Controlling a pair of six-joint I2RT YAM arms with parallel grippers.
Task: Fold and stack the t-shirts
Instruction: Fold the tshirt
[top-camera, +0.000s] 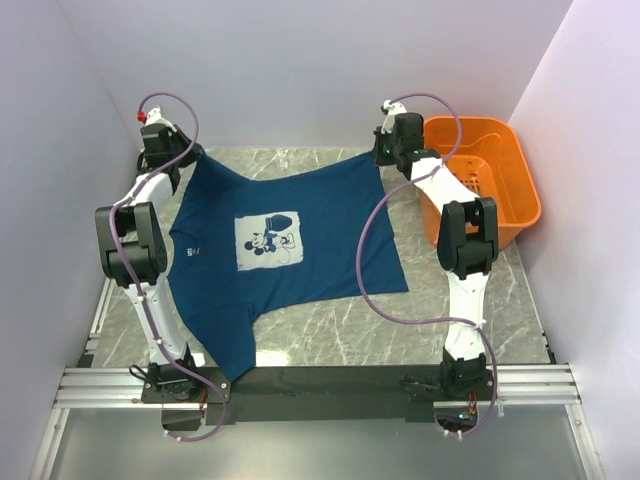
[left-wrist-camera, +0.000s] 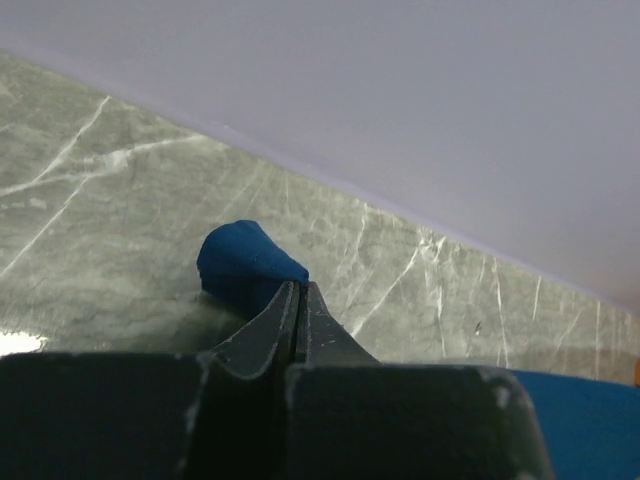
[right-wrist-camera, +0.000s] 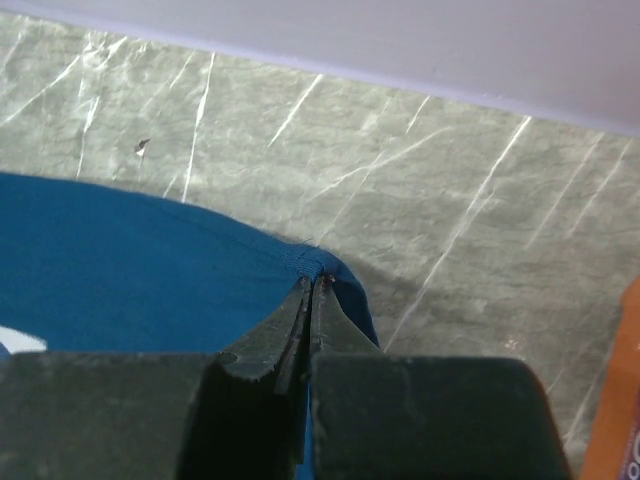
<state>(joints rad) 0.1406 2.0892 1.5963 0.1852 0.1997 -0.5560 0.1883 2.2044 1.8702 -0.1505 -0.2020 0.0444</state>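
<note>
1. Pinching a far corner of the t-shirt (top-camera: 310, 200), the left gripper (top-camera: 190, 158) is sitting at the far left of the marble table (top-camera: 450, 300). In the left wrist view its jaws are pressed together with a small blue nub of fabric (left-wrist-camera: 245, 262) bunching just past the tips of the left gripper (left-wrist-camera: 300, 290).
2. The right gripper (top-camera: 383, 152) is doing the same at the far right corner. Its wrist view is showing the jaws of the right gripper (right-wrist-camera: 312, 282) clamped on the seamed edge of the cloth (right-wrist-camera: 150, 270).
3. The shirt is lying print side up, its pale square print (top-camera: 268, 243) facing the overhead camera. The far edge is stretching between the two grippers, and the near left part is trailing toward the near edge of the table by the left arm's base.
4. The orange basket (top-camera: 470, 122) is standing at the far right, just beside the right arm. No shirts are showing inside it from above.
5. Judging from this, the task is only beginning: the garment is being spread flat, and no fold is showing in it yet.
6. What is remaining, as far as I can judge: smoothing the near left part, folding the sides and length, and placing the result on a stack. No folded pile is appearing anywhere in view.
</note>
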